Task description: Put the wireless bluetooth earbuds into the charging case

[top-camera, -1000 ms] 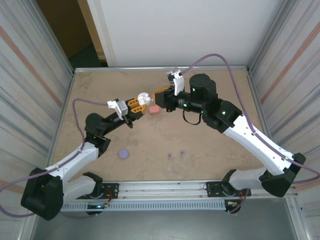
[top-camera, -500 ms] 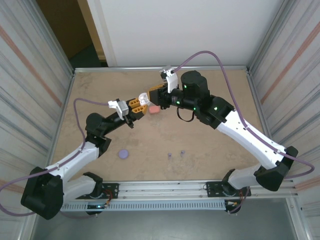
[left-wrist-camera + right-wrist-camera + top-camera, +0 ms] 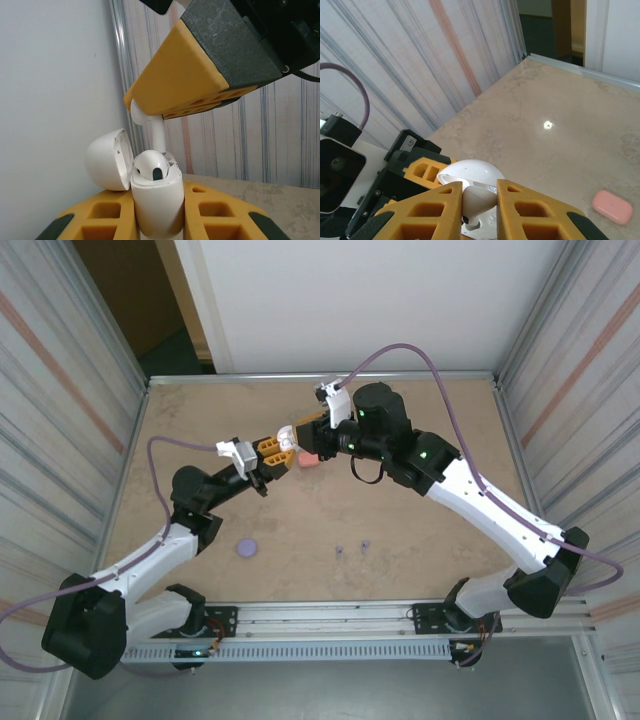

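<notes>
Biggest thing first: the desk (image 3: 200, 410) is a glossy, mottled beige slab fenced in by striped side walls and a plain white back wall. Both arms reach to the far middle and meet nose to nose. That makes sense to me, since one can act as the vise while the other does the fiddly bit.

The left end effector (image 3: 157, 222) has its chunky yellow fingers, the ones with cut-out pockets, clamped on the white charging case (image 3: 156, 200). It holds the case upright with the domed lid (image 3: 107, 160) flipped back so the sockets face up. The right end effector (image 3: 480, 200) is pinched tight on a white earbud (image 3: 149, 122), stem pointing down right at the case's rim. I can't tell if the tip has gone in yet. A second white earbud (image 3: 150, 166) is already seated, its glossy head poking out.

My guess is this is the final line-up before the push, and smooth hard plastic in a tight pinch could easily twist.

A closed pink case (image 3: 612, 206), pebble-shaped, lies on the desk just beside the action. Nearer the arm bases sit a round lavender case (image 3: 246, 548) and two tiny purple earbuds (image 3: 340, 550), apart from it.
</notes>
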Controlling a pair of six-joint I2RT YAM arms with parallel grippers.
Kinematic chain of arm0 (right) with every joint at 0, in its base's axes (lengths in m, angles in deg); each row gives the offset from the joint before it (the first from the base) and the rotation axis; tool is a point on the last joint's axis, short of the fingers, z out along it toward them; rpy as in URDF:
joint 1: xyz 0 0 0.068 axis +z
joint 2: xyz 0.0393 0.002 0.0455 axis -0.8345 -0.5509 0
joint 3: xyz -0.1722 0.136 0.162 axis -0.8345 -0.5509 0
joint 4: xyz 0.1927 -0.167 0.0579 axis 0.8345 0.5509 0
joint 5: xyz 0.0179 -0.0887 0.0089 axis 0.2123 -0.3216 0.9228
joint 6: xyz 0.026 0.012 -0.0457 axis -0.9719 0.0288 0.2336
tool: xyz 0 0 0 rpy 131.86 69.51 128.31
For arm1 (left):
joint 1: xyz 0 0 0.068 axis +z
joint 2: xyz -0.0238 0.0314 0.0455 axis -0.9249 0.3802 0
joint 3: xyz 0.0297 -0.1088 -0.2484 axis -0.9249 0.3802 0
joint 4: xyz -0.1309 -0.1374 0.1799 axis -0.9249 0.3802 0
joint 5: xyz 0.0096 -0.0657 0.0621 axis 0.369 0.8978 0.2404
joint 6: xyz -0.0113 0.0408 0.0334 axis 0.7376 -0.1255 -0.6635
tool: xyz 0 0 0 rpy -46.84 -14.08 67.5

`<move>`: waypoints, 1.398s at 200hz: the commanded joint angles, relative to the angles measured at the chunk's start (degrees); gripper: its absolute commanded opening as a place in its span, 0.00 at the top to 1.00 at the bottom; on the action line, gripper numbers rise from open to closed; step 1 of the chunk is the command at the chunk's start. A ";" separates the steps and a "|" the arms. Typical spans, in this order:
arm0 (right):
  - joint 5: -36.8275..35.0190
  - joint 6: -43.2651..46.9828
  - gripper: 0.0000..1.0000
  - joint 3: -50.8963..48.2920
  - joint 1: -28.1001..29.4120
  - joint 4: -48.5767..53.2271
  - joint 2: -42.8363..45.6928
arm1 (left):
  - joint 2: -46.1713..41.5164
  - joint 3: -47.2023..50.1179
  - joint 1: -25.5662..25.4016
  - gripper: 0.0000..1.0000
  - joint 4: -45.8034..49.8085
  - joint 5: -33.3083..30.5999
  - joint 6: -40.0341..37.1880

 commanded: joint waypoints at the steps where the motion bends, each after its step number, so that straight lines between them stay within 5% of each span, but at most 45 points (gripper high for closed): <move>1: -1.26 0.86 0.79 1.73 0.47 0.99 -0.60 | -0.17 -2.06 -0.32 1.00 -2.56 0.55 -0.10; 169: -0.34 0.77 0.77 1.88 1.41 3.64 -1.12 | -0.22 -2.06 -0.30 1.00 -2.38 0.36 -0.24; 279: 0.99 1.06 0.54 0.55 -1.34 2.32 2.75 | -0.53 -2.06 -0.38 1.00 -2.37 0.82 -0.23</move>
